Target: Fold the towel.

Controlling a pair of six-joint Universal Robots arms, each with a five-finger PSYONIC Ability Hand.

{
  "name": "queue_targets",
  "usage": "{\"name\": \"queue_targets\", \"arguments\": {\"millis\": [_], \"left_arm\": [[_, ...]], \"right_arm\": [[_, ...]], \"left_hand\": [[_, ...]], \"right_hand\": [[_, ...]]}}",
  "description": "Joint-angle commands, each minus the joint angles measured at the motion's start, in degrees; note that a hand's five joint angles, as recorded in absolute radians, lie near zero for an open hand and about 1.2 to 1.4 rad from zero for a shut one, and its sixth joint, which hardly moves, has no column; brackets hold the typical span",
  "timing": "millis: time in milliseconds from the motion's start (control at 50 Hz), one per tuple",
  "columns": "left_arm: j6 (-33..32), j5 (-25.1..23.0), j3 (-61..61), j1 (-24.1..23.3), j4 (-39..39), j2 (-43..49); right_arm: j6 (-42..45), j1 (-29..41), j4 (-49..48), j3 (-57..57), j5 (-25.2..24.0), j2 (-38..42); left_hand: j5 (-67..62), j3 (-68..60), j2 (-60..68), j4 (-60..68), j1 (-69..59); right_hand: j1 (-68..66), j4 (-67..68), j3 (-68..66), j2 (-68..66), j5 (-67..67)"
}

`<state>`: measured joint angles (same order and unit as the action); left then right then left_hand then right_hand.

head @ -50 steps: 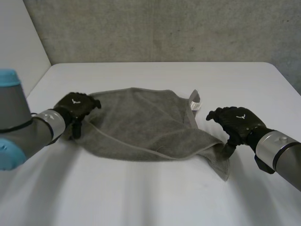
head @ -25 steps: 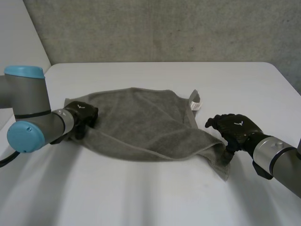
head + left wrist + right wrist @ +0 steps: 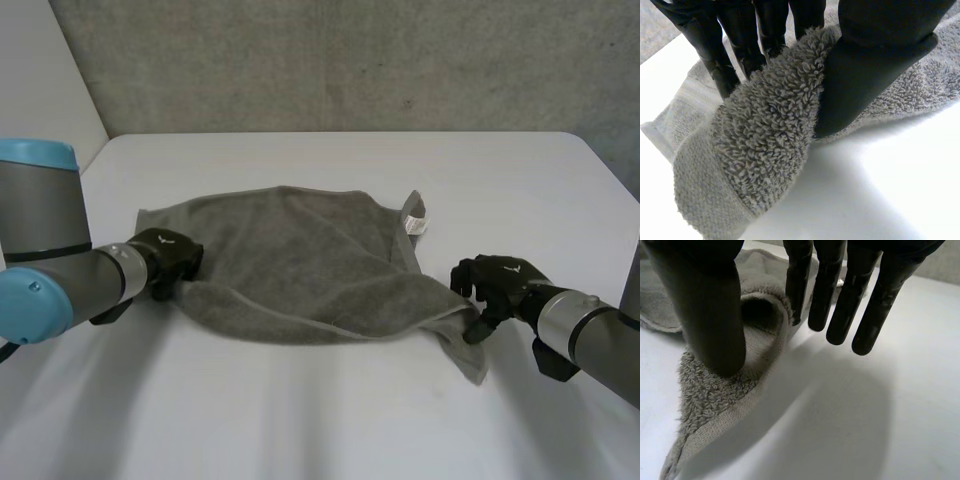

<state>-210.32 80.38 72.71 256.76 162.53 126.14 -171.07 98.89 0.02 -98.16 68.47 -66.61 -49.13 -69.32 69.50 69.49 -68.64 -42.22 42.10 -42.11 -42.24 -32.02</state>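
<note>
Towel (image 3: 300, 265) is found spread on the white table (image 3: 330, 430), unfolded and a little rumpled; a white label (image 3: 412, 224) is turned up at its far right corner; the near right corner is drawn out to a point toward the table's front.

Left hand (image 3: 165, 262) is placed on the towel's left edge, toward the near corner; in the left wrist view a thick roll of pile is pinched between thumb (image 3: 870, 65) and fingers (image 3: 740, 40); the hold is judged firm, with cloth gathered so the edge can be lifted without slipping.

Right hand (image 3: 495, 285) is set at the right edge, just beside the near corner; its thumb (image 3: 710, 315) is pressed down onto the cloth; its fingers (image 3: 840, 300) are held straight and spread; a lip of towel is raised between thumb and nearest finger, yet no closed pinch is seen; this grasp is judged unfinished.

Both near corners are addressed, presumably so the near edge can be carried over to the far edge; the first fold is not yet begun.
</note>
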Motion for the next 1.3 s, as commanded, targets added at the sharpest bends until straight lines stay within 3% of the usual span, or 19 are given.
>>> {"name": "queue_targets", "arguments": {"millis": [20,120,160,300,340,380,400,440,460,500,620,740,820,940,1120,1220,1260,1280,1300], "left_arm": [[0.00,-0.22,0.33,0.93,-0.02,0.16],[0.09,-0.31,0.59,1.02,0.07,-0.72],[0.09,-0.48,0.76,1.02,0.50,-2.12],[0.71,-0.48,0.85,1.11,4.46,-7.84],[1.14,-0.31,0.85,1.20,6.48,-10.30],[3.41,0.13,1.38,1.20,12.08,-16.51],[3.43,0.13,1.38,1.20,12.11,-16.54],[10.07,0.48,3.04,1.37,19.28,-23.89],[10.11,0.48,3.05,1.37,19.31,-23.93],[17.98,2.05,4.10,2.60,24.57,-30.57],[26.02,5.84,4.54,4.80,24.94,-37.72],[26.55,5.67,5.86,4.54,21.51,-39.31],[26.55,5.67,6.48,4.54,18.71,-33.88],[26.37,5.58,6.39,4.19,15.45,-24.30],[24.44,5.58,-0.11,1.37,14.30,-11.80],[21.97,5.67,-9.25,0.85,15.45,-7.58],[21.45,5.67,-16.34,0.76,21.91,-7.23],[21.45,5.67,-16.37,0.76,21.95,-7.23],[21.71,5.67,-18.29,0.58,27.96,-7.49]], "right_arm": [[-5.59,-0.98,2.27,2.45,-5.81,3.60],[-7.88,-0.98,3.68,4.03,-8.53,4.47],[-8.84,-0.98,3.68,4.65,-8.79,4.47],[-9.11,-1.86,3.41,7.55,-8.53,1.05],[-9.11,-2.47,3.24,8.34,-8.44,-3.26],[-8.58,-4.31,2.28,10.00,-8.36,-12.88],[-8.58,-4.32,2.27,10.01,-8.36,-12.93],[-8.49,-5.37,0.43,13.16,-8.01,-20.63],[-8.49,-5.37,0.42,13.17,-8.00,-20.66],[-8.49,-5.55,-0.45,17.02,-7.30,-27.39],[-7.79,-6.43,1.39,22.31,-7.30,-33.14],[3.99,-3.79,13.43,29.26,-8.00,-28.49],[13.98,3.49,20.27,33.20,-5.55,-19.54],[21.73,4.82,22.40,34.53,0.95,-10.41],[26.75,7.46,21.61,42.00,5.09,1.66],[28.16,9.13,13.70,50.53,9.84,8.34],[29.47,9.92,0.68,54.21,12.81,9.31],[29.48,9.92,0.60,54.22,12.83,9.31],[29.39,10.27,-8.28,54.04,13.61,8.79]], "left_hand": [[-20.87,-10.68,10.50,10.51,-11.36],[-20.87,-10.68,10.50,10.51,-11.36],[-20.87,-10.68,10.50,10.51,-11.36],[-20.87,-10.68,10.50,10.51,-11.36],[-20.87,-10.68,10.50,10.51,-11.36],[-20.87,-10.68,10.50,10.51,-11.36],[-20.87,-10.68,10.50,10.51,-11.36],[-20.87,-10.68,10.50,10.51,-11.36],[-20.87,-10.68,10.50,10.51,-11.36],[-20.87,-10.68,10.50,10.51,-11.36],[-20.87,-10.68,10.50,10.51,-11.36],[-20.87,-10.68,10.50,10.51,-11.36],[-20.87,-10.68,10.50,10.51,-11.36],[-20.87,-10.68,10.50,10.51,-11.36],[-20.87,-10.68,10.50,10.51,-11.36],[-20.87,-10.68,10.50,10.51,-11.36],[-20.87,-10.68,10.50,10.51,-11.36],[-20.87,-10.68,10.50,10.51,-11.36],[-20.87,-10.68,10.50,10.51,-11.36]], "right_hand": [[-7.22,7.34,-7.33,-7.20,-7.43],[-19.67,19.79,-19.78,-19.65,-19.88],[-37.67,37.79,-37.78,-37.65,-37.87],[-37.78,37.90,-37.89,-37.76,-37.98],[-37.78,37.90,-37.89,-37.76,-37.98],[-37.78,37.90,-37.89,-37.76,-37.98],[-37.78,37.90,-37.89,-37.76,-37.98],[-37.78,37.90,-37.89,-37.76,-37.98],[-37.78,37.90,-37.89,-37.76,-37.98],[-37.78,37.90,-37.89,-37.76,-37.98],[-37.78,37.90,-37.89,-37.76,-37.98],[-37.78,37.90,-37.89,-37.76,-37.98],[-37.78,37.90,-37.89,-37.76,-37.98],[-37.78,37.90,-37.89,-37.76,-37.98],[-37.78,37.90,-37.89,-37.76,-37.98],[-37.78,37.90,-37.89,-37.76,-37.98],[-37.78,37.90,-37.89,-37.76,-37.98],[-37.78,37.90,-37.89,-37.76,-37.98],[-37.78,37.90,-37.89,-37.76,-37.98]]}}
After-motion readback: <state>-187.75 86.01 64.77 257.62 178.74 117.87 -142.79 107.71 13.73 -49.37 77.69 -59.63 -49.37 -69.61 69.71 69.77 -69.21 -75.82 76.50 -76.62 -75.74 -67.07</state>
